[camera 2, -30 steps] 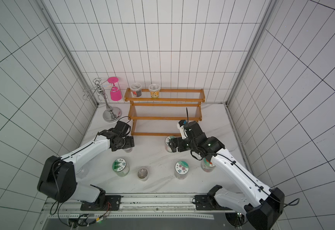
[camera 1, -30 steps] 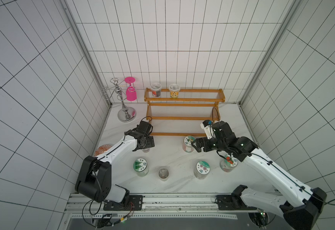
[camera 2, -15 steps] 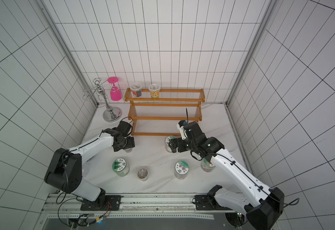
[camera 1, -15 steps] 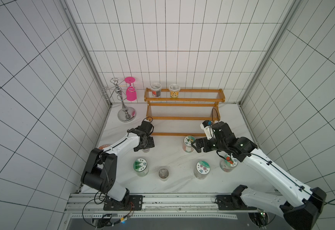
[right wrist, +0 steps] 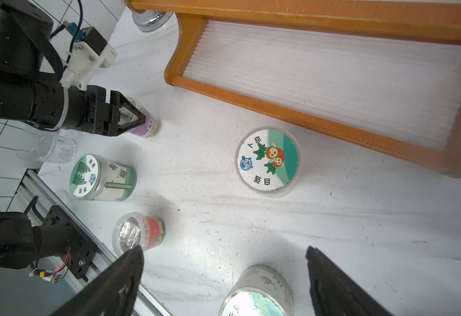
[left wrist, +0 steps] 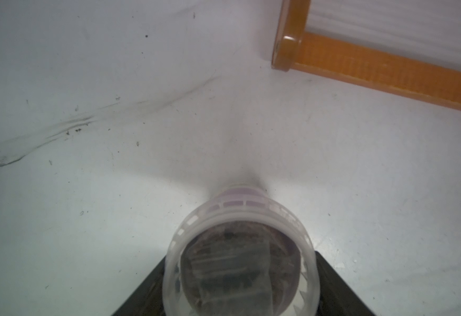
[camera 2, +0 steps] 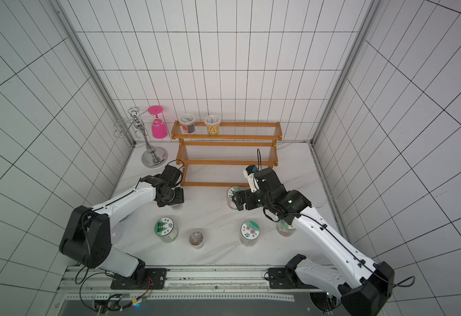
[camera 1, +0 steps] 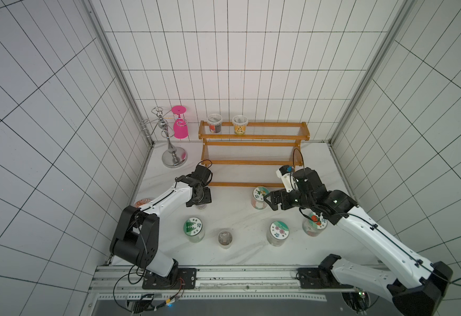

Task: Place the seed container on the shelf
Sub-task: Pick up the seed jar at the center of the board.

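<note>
1. Seed container (right wrist: 147,125): one small clear cup with a purple label. It stands on the counter (camera 1: 237,213), just beside the left front corner of the shelf (camera 1: 251,144).
2. There are four such small cups: this one, a dark-label cup (camera 1: 214,127) and a yellow-label cup (camera 1: 240,128) on the top tier, and a red-label cup (camera 1: 225,238) near the front.
3. There are four larger jars: tree-lid jar (camera 1: 193,225), flower-lid jar (camera 1: 278,229), carrot-lid jar (camera 1: 260,193), strawberry-lid jar (camera 1: 315,223).
4. The container is upright, with its long axis vertical and its lid up.
5. The left tool (right wrist: 137,122) points down over it, one finger on each side. Whether they press it I cannot tell.
6. The right tool (camera 1: 269,203) is held slanting down beside the carrot-lid jar, fingers wide apart and empty.
</note>
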Robot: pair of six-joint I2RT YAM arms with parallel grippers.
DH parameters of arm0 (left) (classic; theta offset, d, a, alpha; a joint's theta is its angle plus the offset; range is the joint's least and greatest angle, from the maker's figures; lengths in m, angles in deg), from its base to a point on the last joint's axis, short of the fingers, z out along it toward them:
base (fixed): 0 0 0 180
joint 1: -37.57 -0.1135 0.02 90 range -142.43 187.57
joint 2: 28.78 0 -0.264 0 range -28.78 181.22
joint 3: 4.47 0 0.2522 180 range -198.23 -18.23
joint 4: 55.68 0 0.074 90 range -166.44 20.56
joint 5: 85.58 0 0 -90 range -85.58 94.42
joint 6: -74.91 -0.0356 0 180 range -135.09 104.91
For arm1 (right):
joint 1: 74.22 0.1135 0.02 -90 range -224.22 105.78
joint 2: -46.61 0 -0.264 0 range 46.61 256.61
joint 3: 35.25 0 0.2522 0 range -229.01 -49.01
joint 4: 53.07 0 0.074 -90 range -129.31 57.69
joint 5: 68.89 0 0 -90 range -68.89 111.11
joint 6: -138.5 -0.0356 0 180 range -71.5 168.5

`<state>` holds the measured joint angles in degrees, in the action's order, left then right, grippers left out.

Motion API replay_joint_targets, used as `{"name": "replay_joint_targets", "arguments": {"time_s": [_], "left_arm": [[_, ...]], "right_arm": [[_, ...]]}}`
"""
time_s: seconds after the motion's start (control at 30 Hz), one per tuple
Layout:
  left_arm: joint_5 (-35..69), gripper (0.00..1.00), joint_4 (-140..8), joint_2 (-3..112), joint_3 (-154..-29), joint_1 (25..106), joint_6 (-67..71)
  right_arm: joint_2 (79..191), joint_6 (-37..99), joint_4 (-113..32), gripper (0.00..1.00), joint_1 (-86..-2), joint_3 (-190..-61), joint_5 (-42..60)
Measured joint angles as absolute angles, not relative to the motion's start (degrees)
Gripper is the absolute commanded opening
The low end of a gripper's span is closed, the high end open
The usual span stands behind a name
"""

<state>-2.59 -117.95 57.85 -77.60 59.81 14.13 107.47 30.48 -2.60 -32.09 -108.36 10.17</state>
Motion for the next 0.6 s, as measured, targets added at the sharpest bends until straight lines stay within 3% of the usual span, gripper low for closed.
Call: {"name": "replay_joint_targets", "arguments": {"time_s": [0.33, 0.6], "left_arm": [[2.9, 0.56, -127.2, 46.2, -91.5, 68.4, 6.7], [10.2, 0.55, -131.3, 42.3, -98.1, 70.5, 0.4]], "right_arm": [[105.0, 35.4, -8.7, 0.96, -32.1, -107.8, 7.0], [104.0, 43.6, -12.0, 0.96, -32.1, -107.8, 3.4]]}}
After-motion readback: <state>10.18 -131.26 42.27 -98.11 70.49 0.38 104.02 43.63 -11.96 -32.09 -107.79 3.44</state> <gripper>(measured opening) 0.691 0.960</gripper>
